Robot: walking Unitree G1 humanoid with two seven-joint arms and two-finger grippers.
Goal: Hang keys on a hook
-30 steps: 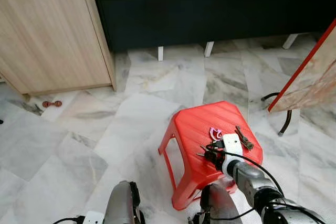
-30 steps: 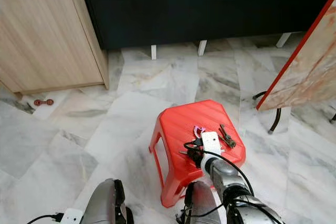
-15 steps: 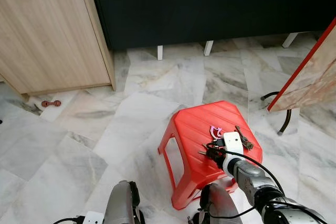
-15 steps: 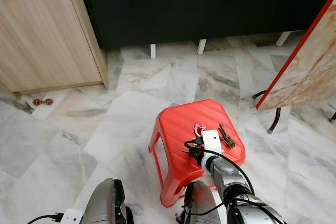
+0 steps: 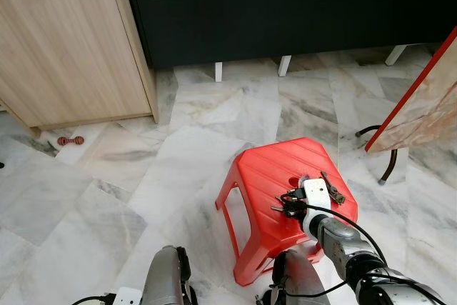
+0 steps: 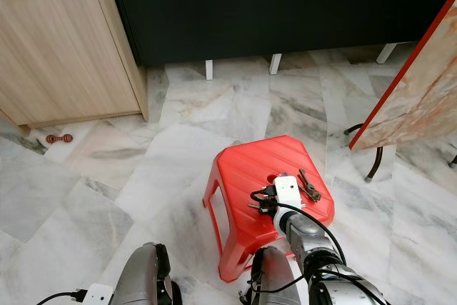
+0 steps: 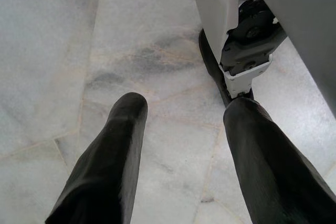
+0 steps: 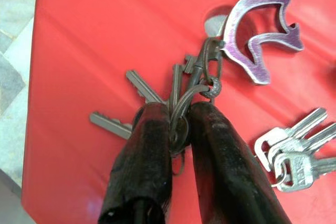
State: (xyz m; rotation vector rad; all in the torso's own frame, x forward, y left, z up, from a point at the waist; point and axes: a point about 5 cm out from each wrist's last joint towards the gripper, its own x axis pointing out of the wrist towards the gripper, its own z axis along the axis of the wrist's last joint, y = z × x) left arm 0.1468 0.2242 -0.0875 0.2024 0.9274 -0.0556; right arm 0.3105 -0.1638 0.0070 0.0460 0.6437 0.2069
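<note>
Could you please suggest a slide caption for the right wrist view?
Right gripper shut on a key bunch with purple dolphin fob, on a red stool beside spare silver keys.

Glossy red ribbed plastic stool gleaming, dull grey metal keys lying matt, purple brushed-metal dolphin-shaped charm shining, polished veined marble floor reflecting

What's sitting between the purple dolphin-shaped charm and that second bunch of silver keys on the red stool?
Nothing: in the right wrist view, bare red stool separates the dolphin charm from the silver keys.
</note>
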